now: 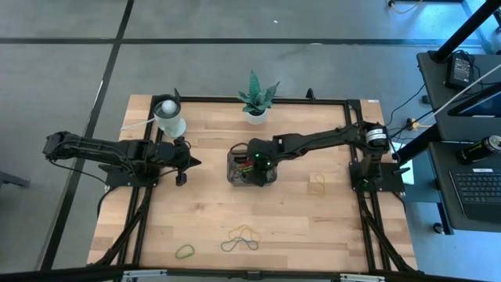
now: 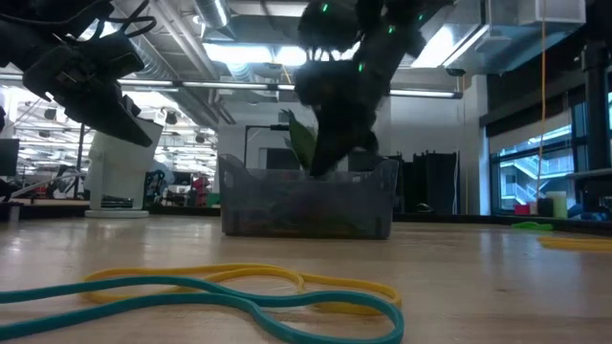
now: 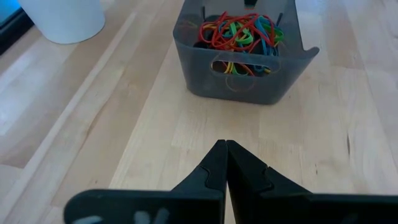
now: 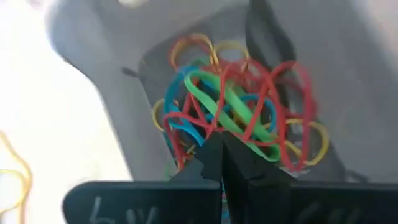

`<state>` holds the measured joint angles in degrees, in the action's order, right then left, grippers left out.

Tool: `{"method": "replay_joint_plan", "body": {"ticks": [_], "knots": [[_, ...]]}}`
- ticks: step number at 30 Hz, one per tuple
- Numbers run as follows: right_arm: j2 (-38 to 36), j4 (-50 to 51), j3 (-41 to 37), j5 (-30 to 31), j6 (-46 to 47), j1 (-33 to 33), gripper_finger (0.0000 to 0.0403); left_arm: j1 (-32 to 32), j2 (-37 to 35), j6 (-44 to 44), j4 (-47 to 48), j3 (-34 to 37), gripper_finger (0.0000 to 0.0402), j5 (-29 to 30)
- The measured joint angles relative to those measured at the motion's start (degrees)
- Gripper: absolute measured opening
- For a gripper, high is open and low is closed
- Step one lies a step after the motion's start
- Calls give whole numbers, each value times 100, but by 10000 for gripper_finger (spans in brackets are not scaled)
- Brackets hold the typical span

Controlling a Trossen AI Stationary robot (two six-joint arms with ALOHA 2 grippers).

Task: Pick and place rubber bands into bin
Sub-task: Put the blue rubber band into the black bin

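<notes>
The bin is sitting mid-table on the table and already holding a tangled heap of rubber bands — most of the work looks done. The right gripper is hanging over the bin, fingers pressed together, gripping nothing visible. The left gripper is waiting beside it, fingers closed and empty. About 5 loose bands are lying on the table, waiting to be picked — 3 at the near edge, 2 on the right.
</notes>
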<state>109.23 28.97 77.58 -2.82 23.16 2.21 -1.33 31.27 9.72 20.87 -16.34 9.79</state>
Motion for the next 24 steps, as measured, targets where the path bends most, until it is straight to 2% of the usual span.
{"method": "replay_joint_plan", "body": {"ticks": [6,10,14,17,24], "knots": [[-864,-13,-51,16,-397,3,0,-12,-1,2,-9,-4,2,-5],[-1708,-74,-501,194,-397,-12,0,-12,0,-1,-13,-176,2,-68],[-2811,-267,-1456,589,-72,-179,0,-23,36,-184,7,-399,2,-60],[-3756,-556,-2307,645,342,-407,0,-126,149,-188,78,-613,2,-39],[-5820,-772,-4134,1598,1247,-1284,0,-747,1030,588,476,-1343,2,244]]}}
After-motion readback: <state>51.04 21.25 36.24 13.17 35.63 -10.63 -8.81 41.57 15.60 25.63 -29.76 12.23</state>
